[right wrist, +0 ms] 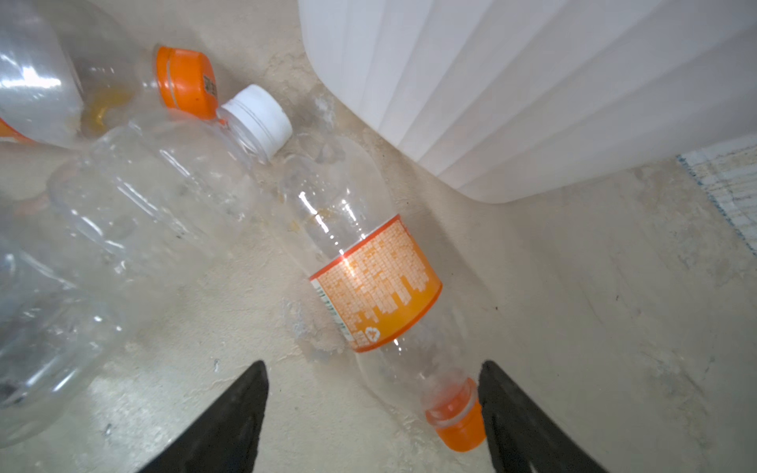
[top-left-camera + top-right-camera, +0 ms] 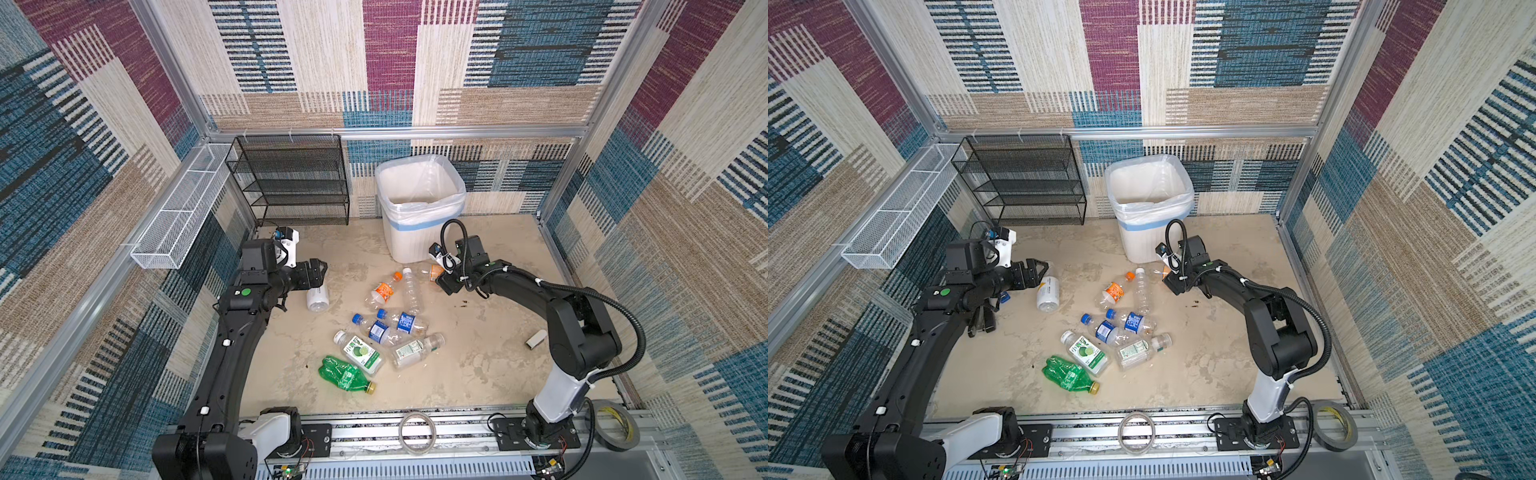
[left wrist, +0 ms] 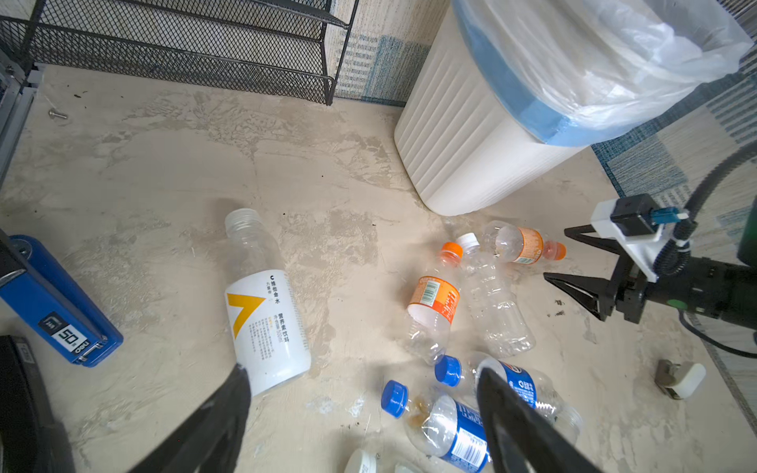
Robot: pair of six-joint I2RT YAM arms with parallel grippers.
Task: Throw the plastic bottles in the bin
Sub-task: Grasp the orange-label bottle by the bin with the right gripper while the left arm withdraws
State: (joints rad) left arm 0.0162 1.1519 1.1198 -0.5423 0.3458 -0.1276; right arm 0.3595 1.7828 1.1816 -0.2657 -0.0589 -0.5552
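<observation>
Bottles (image 2: 379, 331) of clear plastic lie loose on the beige worktop (image 2: 478, 332) in front of the bin (image 2: 415, 245), a white ribbed tub lined with a translucent bag with a blue band, standing at the back wall. The left gripper (image 3: 362, 370) hangs with its jaws apart and nothing between them, one fingertip just over the base of the white-labelled bottle (image 3: 266, 327), which lies capless on its side; its label shows a yellow arrow-like mark, a letter "C" and columns of Chinese writing. Near it lies a blue handheld tool (image 3: 57, 303) with "50" on a small plate. The right gripper (image 1: 373, 364) is likewise spread and empty, low near the foot of the bin, with the orange cap (image 1: 458, 426) of the orange-labelled bottle (image 1: 377, 282) lying between its fingers, close to one; whether they touch I cannot tell. That label is packed with white print too fine to read and bears a recycling mark. Beside it lie an unlabelled bottle (image 1: 155, 196) with a white cap and a second orange-capped bottle (image 3: 434, 303) whose label shows a barcode. Nearer the front lie two blue-capped bottles (image 2: 405, 322) with blue labels, two green-and-white-labelled bottles (image 2: 361, 353), one picturing a lime slice, and a crushed green bottle (image 2: 345, 374) with a gold cap.
</observation>
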